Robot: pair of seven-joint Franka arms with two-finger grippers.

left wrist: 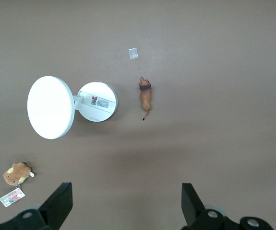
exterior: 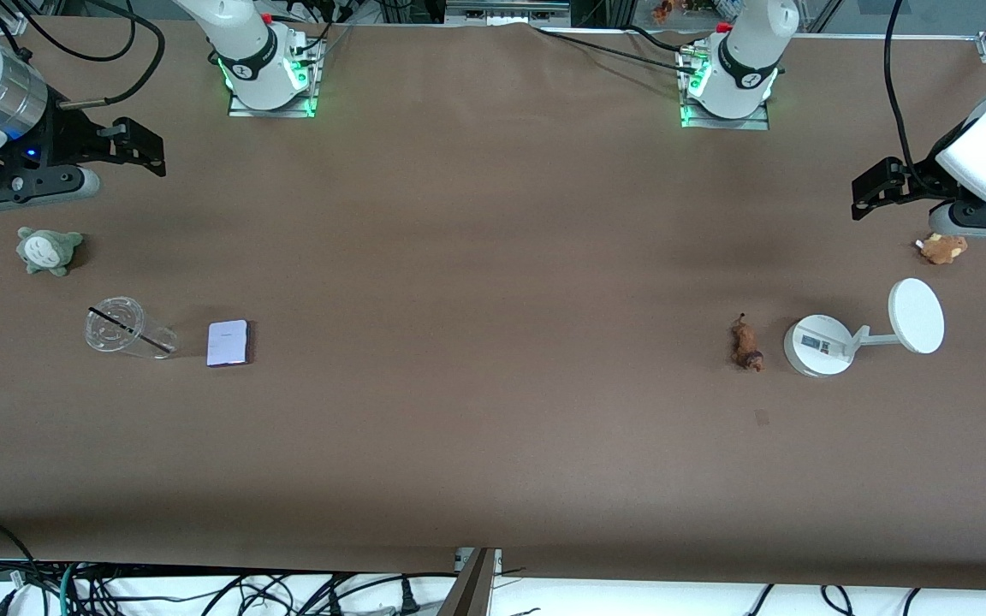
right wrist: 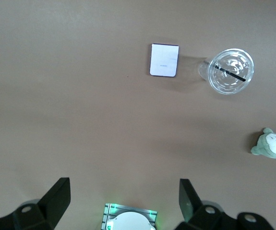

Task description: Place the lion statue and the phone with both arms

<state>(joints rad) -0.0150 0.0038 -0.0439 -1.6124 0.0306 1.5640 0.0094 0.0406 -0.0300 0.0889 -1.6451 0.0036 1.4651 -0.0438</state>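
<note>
Meanwhile both waiting, left tool [left wrist: 123, 203] wide open, empty, right tool [right wrist: 123, 201] likewise.

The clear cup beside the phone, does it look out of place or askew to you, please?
No. The clear plastic cup stands upright on the table, beside the phone, with a dark straw across its mouth. No spill shows.

Front camera high, faces robots; wrist cameras look straight down; share phone [exterior: 228, 343], lion statue [exterior: 747, 344].
</note>
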